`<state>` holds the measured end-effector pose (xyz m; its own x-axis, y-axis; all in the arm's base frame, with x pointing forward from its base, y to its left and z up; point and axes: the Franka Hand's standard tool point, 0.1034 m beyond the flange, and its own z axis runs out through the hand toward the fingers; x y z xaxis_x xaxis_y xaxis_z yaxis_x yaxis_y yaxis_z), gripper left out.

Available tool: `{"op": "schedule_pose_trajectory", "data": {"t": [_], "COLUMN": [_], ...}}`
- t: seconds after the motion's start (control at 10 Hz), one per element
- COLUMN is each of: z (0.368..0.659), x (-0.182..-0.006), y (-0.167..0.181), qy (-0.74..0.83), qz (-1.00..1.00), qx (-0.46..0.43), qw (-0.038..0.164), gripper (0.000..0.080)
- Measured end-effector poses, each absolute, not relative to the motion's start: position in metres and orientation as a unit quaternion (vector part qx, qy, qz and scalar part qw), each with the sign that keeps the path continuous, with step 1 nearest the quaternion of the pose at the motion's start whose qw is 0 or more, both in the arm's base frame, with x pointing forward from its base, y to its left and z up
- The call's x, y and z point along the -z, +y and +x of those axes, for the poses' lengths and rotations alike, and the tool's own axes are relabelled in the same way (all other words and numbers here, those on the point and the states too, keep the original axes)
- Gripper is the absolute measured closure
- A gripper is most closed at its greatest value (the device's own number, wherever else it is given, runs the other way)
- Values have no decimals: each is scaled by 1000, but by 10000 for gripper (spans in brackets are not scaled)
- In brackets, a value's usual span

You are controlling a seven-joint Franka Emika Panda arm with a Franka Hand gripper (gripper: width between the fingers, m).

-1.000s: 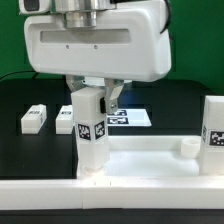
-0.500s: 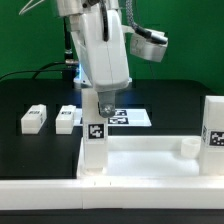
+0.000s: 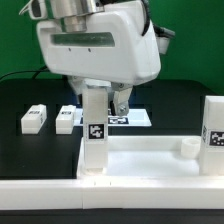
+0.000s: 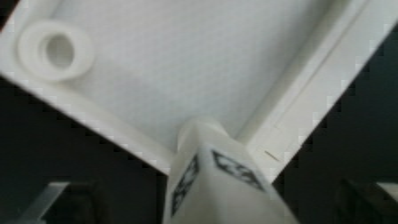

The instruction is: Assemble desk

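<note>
Bench (image 3: 20,100) black, backdrop (image 3: 195,55) green; fingers (image 3: 120,100) spread wide, flanking without touching the upright leg (image 3: 94,130) at the tabletop's (image 3: 150,160) nine-o'clock corner.

Upright leg (image 3: 94,135) between spread jaws, tabletop (image 3: 150,160) beside it open

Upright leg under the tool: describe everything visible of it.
The leg is a short white square post, plastic by its look, with a black-and-white tag on its camera-facing side. It stands upright at the tabletop's corner on the exterior view's left, foot at the raised rim. The open tool straddles its top, jaws apart from it.
</note>
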<state>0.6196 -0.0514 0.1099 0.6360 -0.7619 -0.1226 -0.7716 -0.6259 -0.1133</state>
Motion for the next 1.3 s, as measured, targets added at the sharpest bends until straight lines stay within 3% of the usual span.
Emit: {"op": "schedule_pose_trajectory", "data": {"t": [0.4,0.7,0.9,1.0,1.3], "z": [619,629,629,629,629], "x": [-109,-110,-109,-109,-109], "y": [-51,-65,-63,-63,-63], "qy": [295,39,53,66,171], "qz": [-952,-997,-996,-996,-983], "qx": [-22,-13,-10,-11,-18], "qw": [78,67,66,66,65], "gripper": [151,151,151,239,239]}}
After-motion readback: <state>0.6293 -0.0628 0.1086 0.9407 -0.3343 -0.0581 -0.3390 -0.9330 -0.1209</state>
